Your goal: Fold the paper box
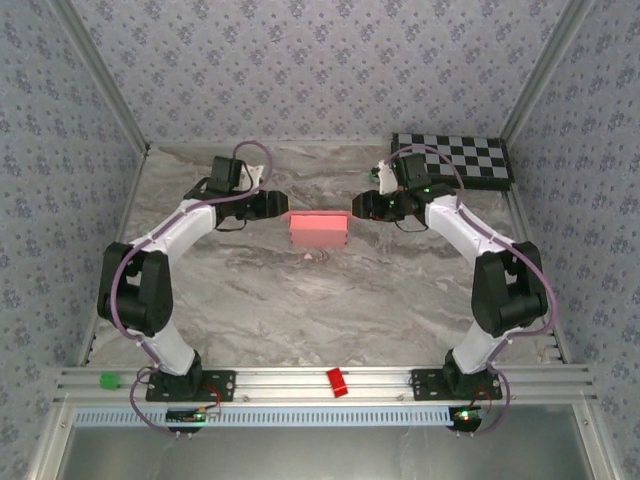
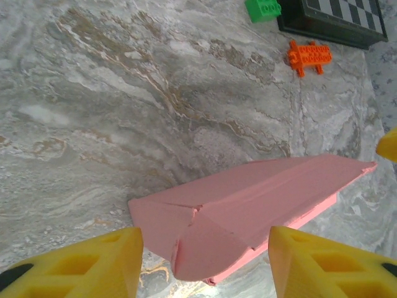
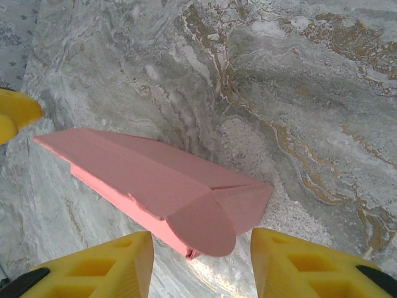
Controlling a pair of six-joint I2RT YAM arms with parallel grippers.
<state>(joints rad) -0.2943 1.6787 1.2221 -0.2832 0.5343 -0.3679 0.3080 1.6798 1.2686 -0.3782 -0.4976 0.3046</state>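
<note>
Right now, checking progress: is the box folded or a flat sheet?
Folded: the box has raised walls and a creased-over top; its rounded end flap looks untucked.

A robotics lab cell: wallpapered panel walls point(image 1: 320, 60), a slotted aluminium rail point(image 1: 270, 385), a marble-print table point(image 1: 300, 310).

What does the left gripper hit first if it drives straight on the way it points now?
The paper box: its near end flap sits between the fingers of the open left gripper. Contact looks almost immediate, though depth is unclear.
</note>
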